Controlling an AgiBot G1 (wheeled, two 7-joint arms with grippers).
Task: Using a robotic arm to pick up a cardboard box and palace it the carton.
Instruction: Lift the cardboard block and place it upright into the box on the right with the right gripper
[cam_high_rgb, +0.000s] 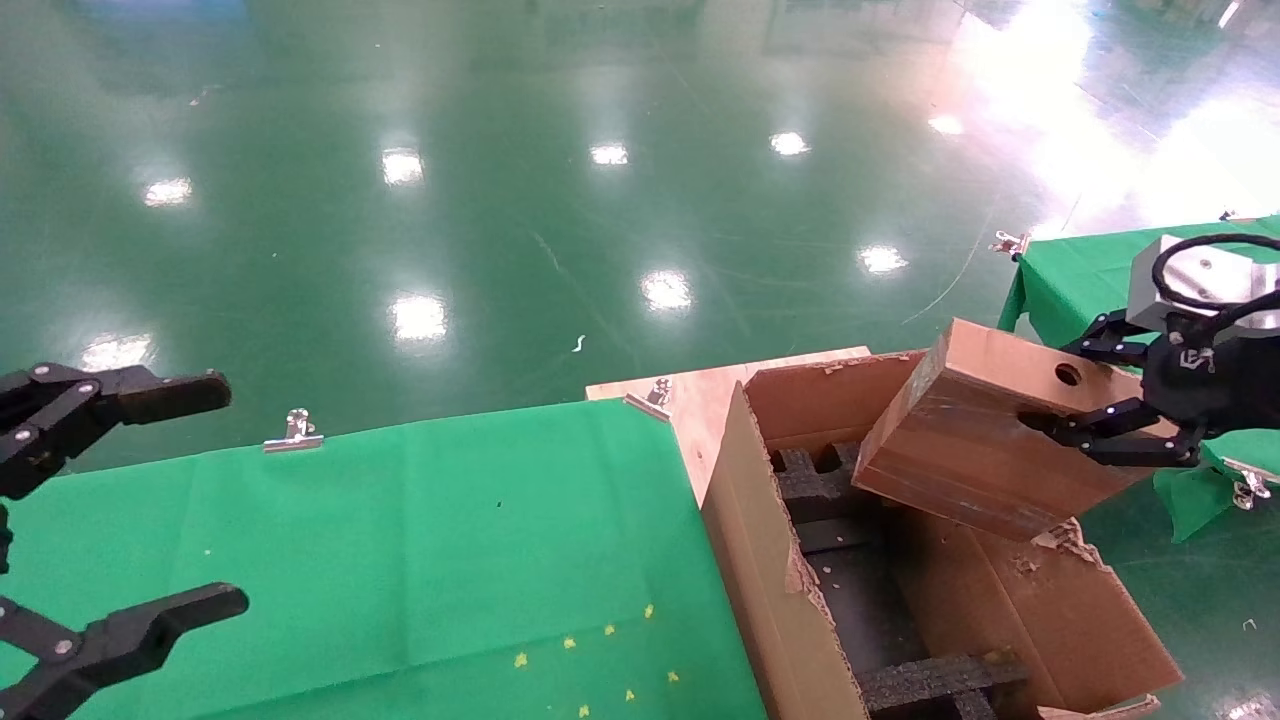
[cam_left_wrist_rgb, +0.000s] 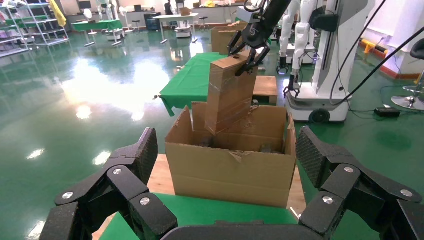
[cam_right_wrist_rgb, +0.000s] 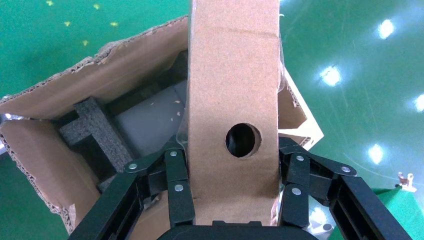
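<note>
My right gripper (cam_high_rgb: 1085, 385) is shut on the cardboard box (cam_high_rgb: 990, 425), a small brown box with a round hole and glossy tape. The box hangs tilted over the far right part of the open carton (cam_high_rgb: 770, 560), its lower end dipping inside. In the right wrist view the black fingers (cam_right_wrist_rgb: 176, 182) clamp both sides of the cardboard box (cam_right_wrist_rgb: 232, 90), with the carton (cam_right_wrist_rgb: 45, 150) and its black foam inserts (cam_right_wrist_rgb: 95, 132) below. The left wrist view shows the cardboard box (cam_left_wrist_rgb: 230, 92) above the carton (cam_left_wrist_rgb: 230, 167). My left gripper (cam_high_rgb: 160, 500) stands open and empty at the far left.
A green cloth table (cam_high_rgb: 400, 560) lies left of the carton, held by metal clips (cam_high_rgb: 295, 430). A wooden board (cam_high_rgb: 700, 395) shows under the carton. A second green table (cam_high_rgb: 1080, 275) stands at the right, by the right arm. The floor is glossy green.
</note>
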